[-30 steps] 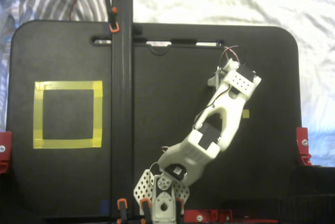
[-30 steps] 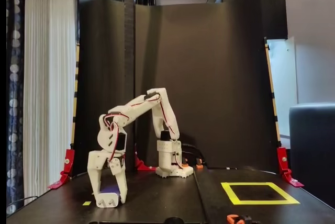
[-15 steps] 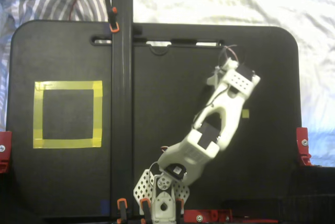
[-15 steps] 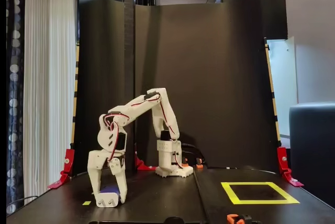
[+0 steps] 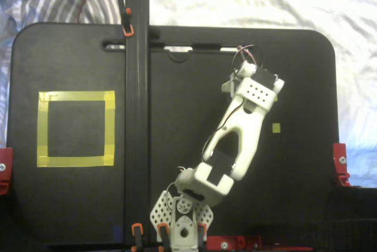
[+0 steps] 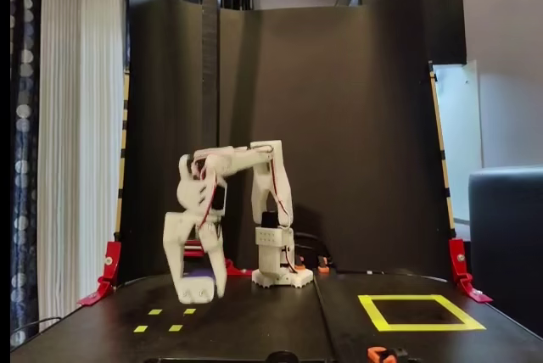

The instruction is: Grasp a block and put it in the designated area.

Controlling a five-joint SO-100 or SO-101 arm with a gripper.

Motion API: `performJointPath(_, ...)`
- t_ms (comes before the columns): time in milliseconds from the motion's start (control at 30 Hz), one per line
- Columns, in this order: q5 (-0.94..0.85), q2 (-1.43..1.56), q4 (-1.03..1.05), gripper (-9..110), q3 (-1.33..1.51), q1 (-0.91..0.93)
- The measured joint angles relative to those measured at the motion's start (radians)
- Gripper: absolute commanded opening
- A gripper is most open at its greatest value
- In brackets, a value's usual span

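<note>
In the front fixed view my white gripper (image 6: pixel 200 295) hangs a little above the black board at the left, fingers pointing down. It is shut on the block (image 6: pixel 202 281), a small white piece with a purplish top between the fingers, clear of the surface. In the top-down fixed view the white wrist (image 5: pixel 256 90) covers the fingers and the block. The designated area is a square of yellow tape (image 5: pixel 76 96) on the left of the board in the top-down view. In the front view the same yellow tape (image 6: pixel 420 326) lies at the right, far from the gripper.
Several tiny yellow markers (image 6: pixel 176 327) sit on the board below the gripper; one marker (image 5: pixel 276 127) shows beside the arm from above. A flat black bar lies on the board between the arm and the square. Red clamps (image 5: pixel 340 163) hold the board's edges.
The gripper has lifted off the board with the block and swung towards the bar. The yellow markers it covered now show.
</note>
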Motion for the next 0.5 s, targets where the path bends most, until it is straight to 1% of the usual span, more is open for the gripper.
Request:
performJointPath(233, 0.057, 0.005, 0.015, 17, 0.000, -0.046)
performJointPath(500, 0.227, 0.005, 0.015, 17, 0.000, -0.195)
